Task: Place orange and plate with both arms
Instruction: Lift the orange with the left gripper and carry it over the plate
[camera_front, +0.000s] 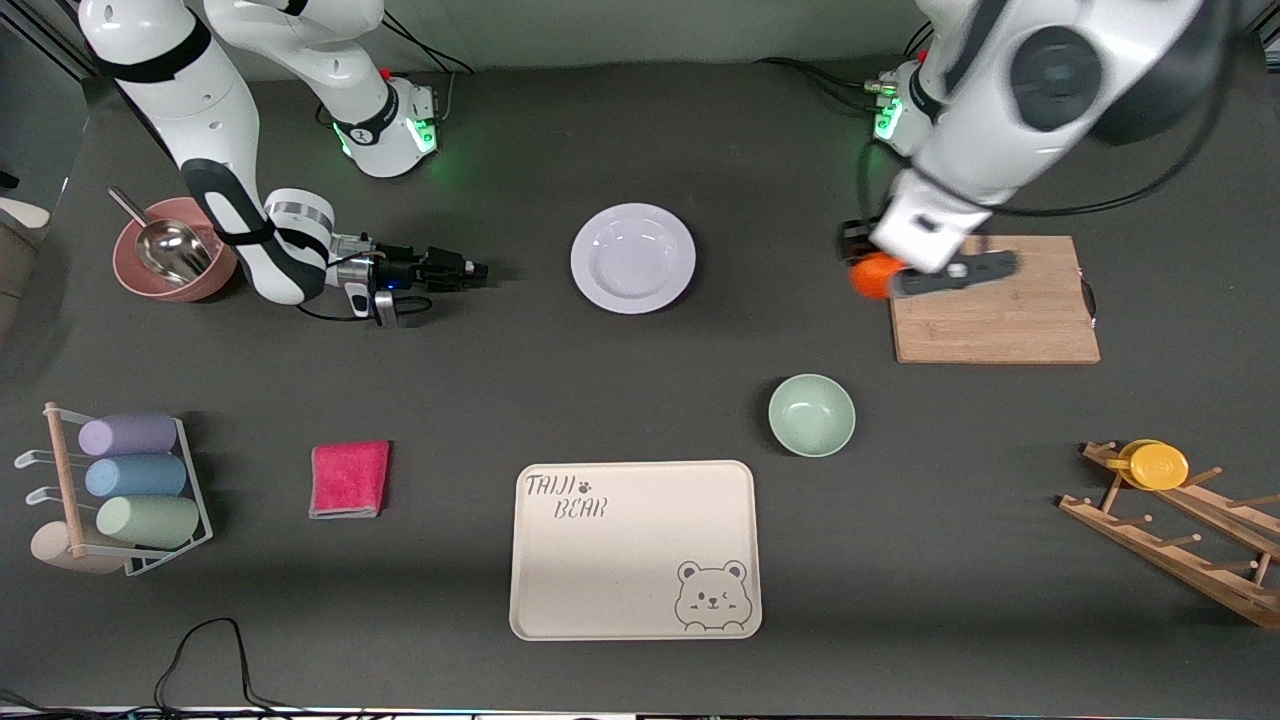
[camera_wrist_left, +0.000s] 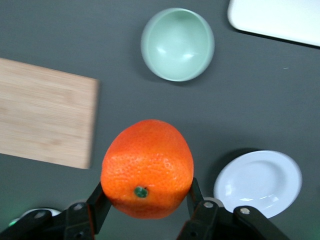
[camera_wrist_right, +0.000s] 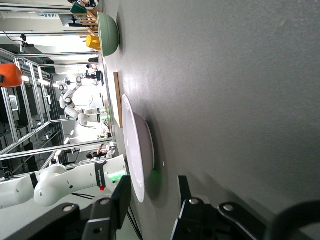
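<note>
Between left jaws, orange (camera_wrist_left: 147, 167) (gripped).

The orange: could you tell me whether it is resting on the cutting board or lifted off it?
Lifted: the orange is clamped in the left gripper, up in the air beside the cutting board.

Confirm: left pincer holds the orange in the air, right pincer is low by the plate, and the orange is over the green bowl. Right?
Not quite. The left pincer does hold the orange, and the right pincer is low by the plate. But the orange hangs at the cutting board's edge, not over the green bowl; the front view shows it.
</note>
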